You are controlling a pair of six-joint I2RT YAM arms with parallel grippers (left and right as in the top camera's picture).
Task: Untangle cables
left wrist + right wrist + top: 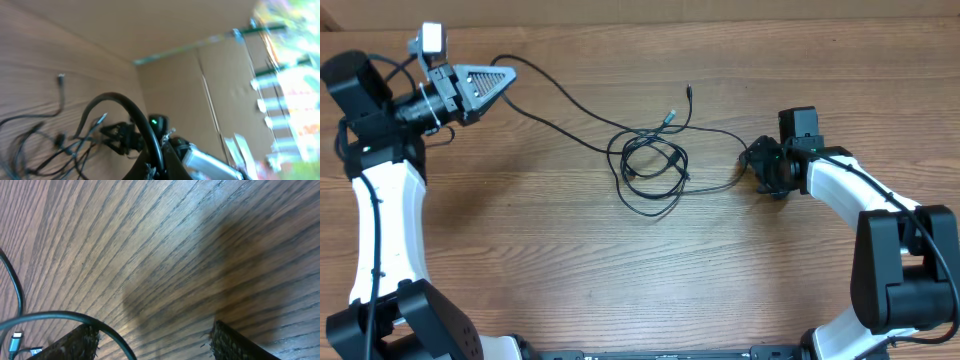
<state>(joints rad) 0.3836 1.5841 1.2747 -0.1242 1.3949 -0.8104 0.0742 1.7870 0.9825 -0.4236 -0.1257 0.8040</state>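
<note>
**Cables (650, 170) knotted mid-counter, one strand drawn left, right gripper open beside them**

Thin black cables lie in a small knot of overlapping loops at the middle of the wooden counter (570, 270). Two strands run from the knot toward the far left and meet at the tip of the left gripper (492, 84), which is closed and raised off the wood. It appears to pinch the cord there, likely to draw slack out of the knot, though the grip is too small to confirm. The right gripper (756, 168) sits low just beside the knot's right-hand strand. Its jaws are apart and hold nothing, and it is probably placed to take that strand.

Only the overhead view shows the whole layout. The right wrist view adds that a strand runs into the gap between that gripper's fingers (232, 342). That strand curves past one finger, and a small plug (15, 340) shows at lower left. The blurred left wrist view looks across the loops at the opposite arm, with a cardboard wall (175, 75) behind. Its own jaws are unclear.
</note>
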